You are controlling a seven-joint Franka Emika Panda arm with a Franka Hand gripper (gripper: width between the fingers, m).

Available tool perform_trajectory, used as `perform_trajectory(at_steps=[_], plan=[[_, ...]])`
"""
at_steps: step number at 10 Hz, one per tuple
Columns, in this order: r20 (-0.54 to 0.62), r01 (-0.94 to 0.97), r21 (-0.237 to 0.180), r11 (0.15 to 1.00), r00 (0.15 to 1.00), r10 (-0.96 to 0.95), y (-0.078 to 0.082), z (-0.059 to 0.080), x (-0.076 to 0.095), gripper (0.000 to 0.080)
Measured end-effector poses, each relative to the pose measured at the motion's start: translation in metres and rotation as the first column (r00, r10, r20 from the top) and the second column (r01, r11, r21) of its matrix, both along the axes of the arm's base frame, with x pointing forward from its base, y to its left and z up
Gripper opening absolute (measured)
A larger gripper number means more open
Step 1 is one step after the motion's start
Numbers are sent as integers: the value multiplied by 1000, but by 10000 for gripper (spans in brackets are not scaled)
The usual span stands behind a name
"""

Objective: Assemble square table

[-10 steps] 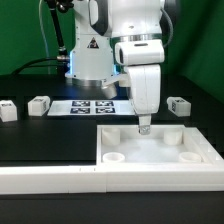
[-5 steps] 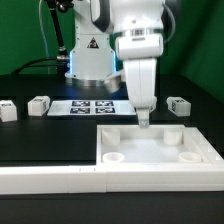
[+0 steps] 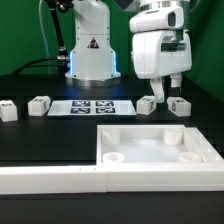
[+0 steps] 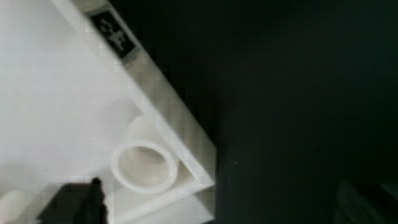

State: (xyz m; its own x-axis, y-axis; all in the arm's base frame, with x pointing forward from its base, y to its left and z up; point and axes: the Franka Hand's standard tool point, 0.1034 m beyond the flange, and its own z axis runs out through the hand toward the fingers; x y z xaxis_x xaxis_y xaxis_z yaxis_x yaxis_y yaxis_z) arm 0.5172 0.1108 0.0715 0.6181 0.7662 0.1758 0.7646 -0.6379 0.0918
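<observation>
The white square table top [image 3: 150,146] lies tray-side up at the front on the exterior view's right, with round corner sockets [image 3: 114,157]. My gripper [image 3: 169,90] hangs open and empty above its far right corner, over two white tagged legs [image 3: 147,105] [image 3: 180,104] that lie behind the top. Two more legs [image 3: 40,104] [image 3: 8,110] lie at the exterior view's left. In the wrist view I see a corner of the top [image 4: 71,110] with one socket [image 4: 143,166] and a tag [image 4: 114,32] on its rim. Two dark fingers show at the bottom.
The marker board [image 3: 95,106] lies flat in front of the robot's base [image 3: 92,60]. The long white L-shaped wall [image 3: 50,180] runs along the front and beside the top's right side. Black table surface [image 4: 285,90] lies past the top's edge.
My gripper has risen out of the table top's far middle and moved to the exterior view's right. It now hangs above the two right-hand legs.
</observation>
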Motion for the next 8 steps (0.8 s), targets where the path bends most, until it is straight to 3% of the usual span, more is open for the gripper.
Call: perform_trajectory(at_steps=[2,4,6,7,8], plan=[[-29,196,45,980,980,-195,9,-3,-4,649],[-72,346,79,935,937,-341,49,-8,-23,649],[-121,498,104,861,865,-486,77,-11,-37,649],[-138,572,121,812,819,-557,83,-13,-41,649],[-149,548,97,831,833,-533,82,-15,-44,649]])
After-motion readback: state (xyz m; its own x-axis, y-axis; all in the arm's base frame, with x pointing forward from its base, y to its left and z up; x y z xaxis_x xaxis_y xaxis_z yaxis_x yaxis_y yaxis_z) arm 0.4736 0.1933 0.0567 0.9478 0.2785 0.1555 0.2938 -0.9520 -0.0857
